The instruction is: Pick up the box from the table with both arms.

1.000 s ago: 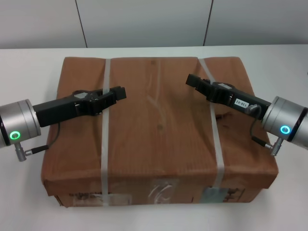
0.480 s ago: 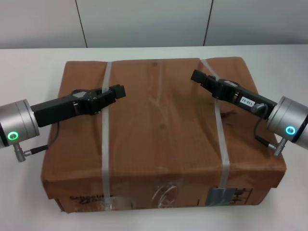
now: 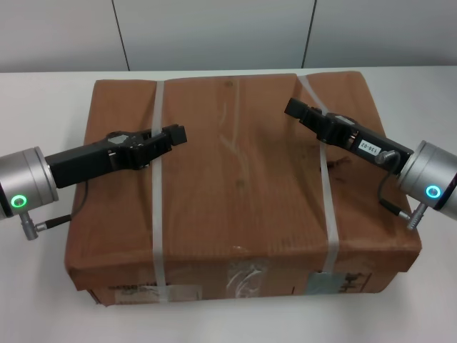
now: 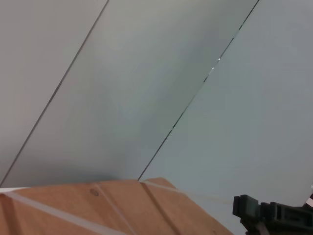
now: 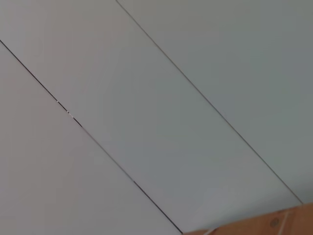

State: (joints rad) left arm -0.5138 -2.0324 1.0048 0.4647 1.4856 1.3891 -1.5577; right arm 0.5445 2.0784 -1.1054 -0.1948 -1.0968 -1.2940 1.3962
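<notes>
The large brown cardboard box [image 3: 235, 193] fills the middle of the white table [image 3: 43, 100]. Two whitish straps run front to back over its top. My left gripper [image 3: 177, 134] lies across the left strap [image 3: 156, 229], its fingers together. My right gripper [image 3: 294, 107] lies across the right strap [image 3: 328, 221], which kinks where the gripper crosses it. The box top [image 4: 98, 210] and the right gripper [image 4: 254, 210] show in the left wrist view. A corner of the box [image 5: 279, 223] shows in the right wrist view.
Bare table lies to the left, right and behind the box. A grey panelled wall [image 3: 214, 32] with dark seams stands behind the table. The box's front side [image 3: 243, 282] with tape and labels faces me near the table's front edge.
My right gripper has moved a little up and to the right, and the box's right side has shifted with it and looks a little farther from me. The left arm has barely moved.
</notes>
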